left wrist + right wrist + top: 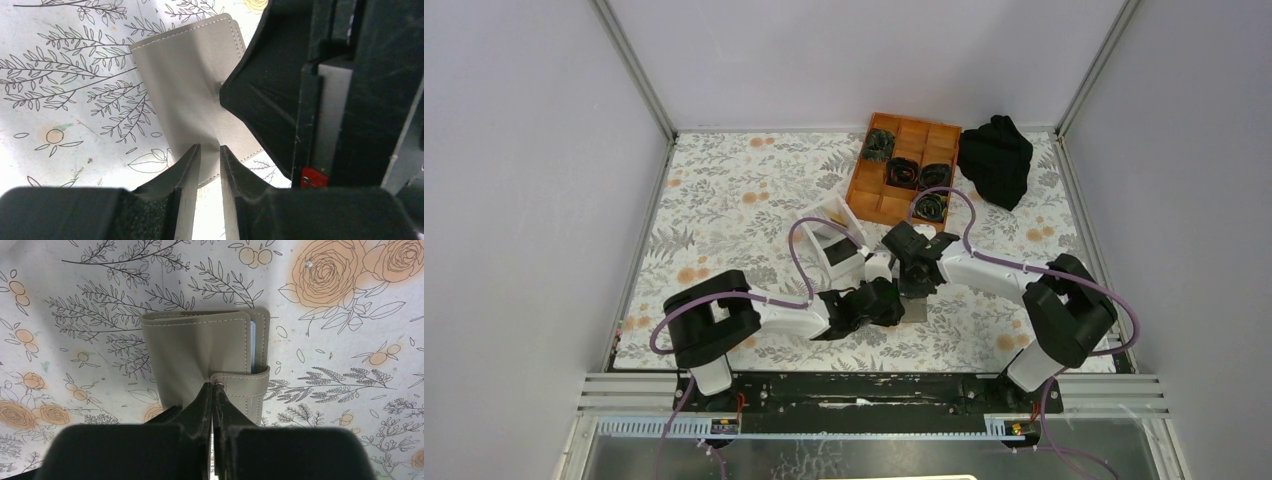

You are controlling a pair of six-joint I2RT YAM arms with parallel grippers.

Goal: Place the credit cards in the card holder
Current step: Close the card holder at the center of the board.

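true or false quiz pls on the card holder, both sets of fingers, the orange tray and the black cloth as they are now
1. The card holder lies folded shut on the floral table cover. True.
2. The right fingers are closed together at the holder's strap tab. True.
3. The orange tray is empty. False: several of its compartments hold dark coiled items.
4. The black cloth lies at the near left of the table. False: it lies at the far right, beside the orange tray.
5. The left fingers are spread wide, far from the holder. False: they stand narrowly apart at the holder's edge.
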